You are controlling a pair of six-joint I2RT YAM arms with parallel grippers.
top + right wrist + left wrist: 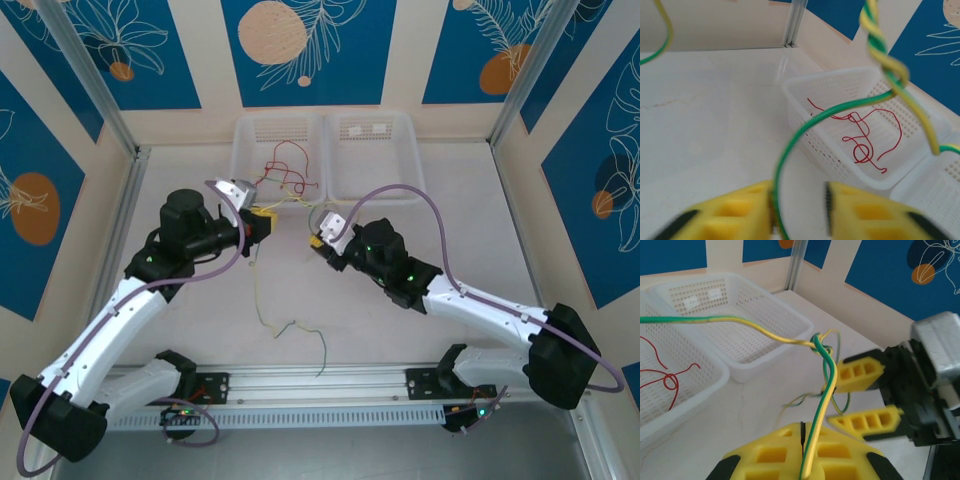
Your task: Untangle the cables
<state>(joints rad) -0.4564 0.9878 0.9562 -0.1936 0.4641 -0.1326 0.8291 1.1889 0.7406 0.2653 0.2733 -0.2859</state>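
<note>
Near us the yellow-green cable (715, 318) trails on the table (400, 330), then goes up to the L pincer (802, 432), shut tight on it. The R pincer (800, 192) has jaws a bit apart w/ the cable between. Just past is a knot (820, 344); pulling hard prob. makes it tighter or the cable slips, & red cables (285, 160) lie far back in a basket (243, 150).
</note>
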